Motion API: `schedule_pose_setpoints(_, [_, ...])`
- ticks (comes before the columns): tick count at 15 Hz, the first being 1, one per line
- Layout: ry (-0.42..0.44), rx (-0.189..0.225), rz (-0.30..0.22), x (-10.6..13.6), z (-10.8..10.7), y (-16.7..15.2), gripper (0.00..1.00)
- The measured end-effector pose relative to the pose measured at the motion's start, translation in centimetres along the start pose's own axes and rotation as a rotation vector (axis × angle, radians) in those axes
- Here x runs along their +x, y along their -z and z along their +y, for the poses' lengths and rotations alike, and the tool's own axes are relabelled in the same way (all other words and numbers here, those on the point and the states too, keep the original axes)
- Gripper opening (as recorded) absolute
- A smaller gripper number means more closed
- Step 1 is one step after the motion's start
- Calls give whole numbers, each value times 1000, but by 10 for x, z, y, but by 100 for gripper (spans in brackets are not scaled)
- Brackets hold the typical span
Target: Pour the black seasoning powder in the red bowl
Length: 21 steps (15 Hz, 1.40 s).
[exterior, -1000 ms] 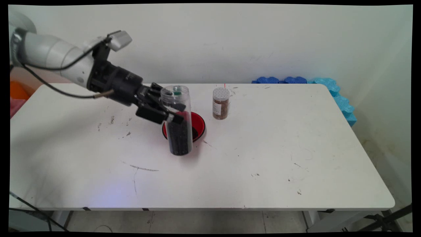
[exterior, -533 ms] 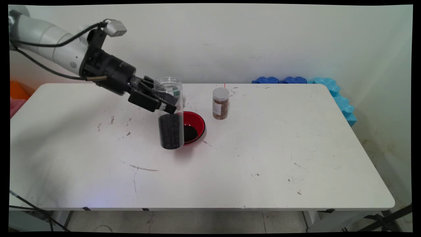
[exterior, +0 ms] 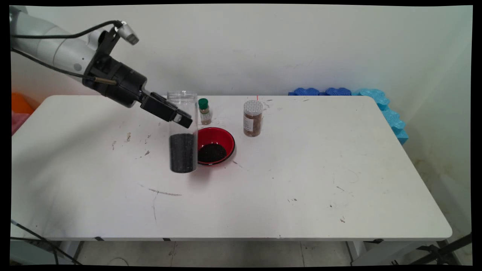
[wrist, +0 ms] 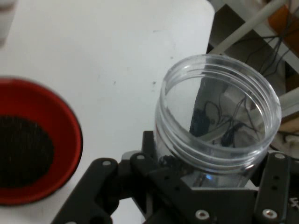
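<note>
Robot lab, scuffed white table [exterior: 301,180], bare wall [exterior: 301,45], cables [exterior: 45,35]

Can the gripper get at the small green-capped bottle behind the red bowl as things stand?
Probably not yet. The gripper is shut on the tall clear jar, so its fingers are occupied. The green-capped bottle stands in the open just behind the red bowl, with nothing crowding it.

Clear jar [exterior: 183,131], see-through above, black grains filling its lower part. Red bowl [exterior: 216,146] with a black rim and a dark black heap inside. Small bottle [exterior: 204,111] with a green cap and pale brownish contents. Brown-filled jar [exterior: 252,118] under a grey dotted lid, white label. White table [exterior: 301,180], scuffed with dark marks. Black gripper [exterior: 180,118].
</note>
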Motion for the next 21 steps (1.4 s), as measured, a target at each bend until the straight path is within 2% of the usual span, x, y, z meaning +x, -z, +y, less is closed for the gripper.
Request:
schedule_pose_setpoints(3, [159, 12, -17, -2, -9, 3, 0])
schedule_pose_setpoints(8, [328, 5, -32, -5, -14, 2, 0])
schedule_pose_setpoints(12, [446, -33, -39, -3, -15, -1, 0])
schedule_pose_setpoints(17, [550, -71, -49, -3, -16, -4, 0])
schedule_pose_setpoints(21, [691, -106, -67, -5, -15, -6, 0])
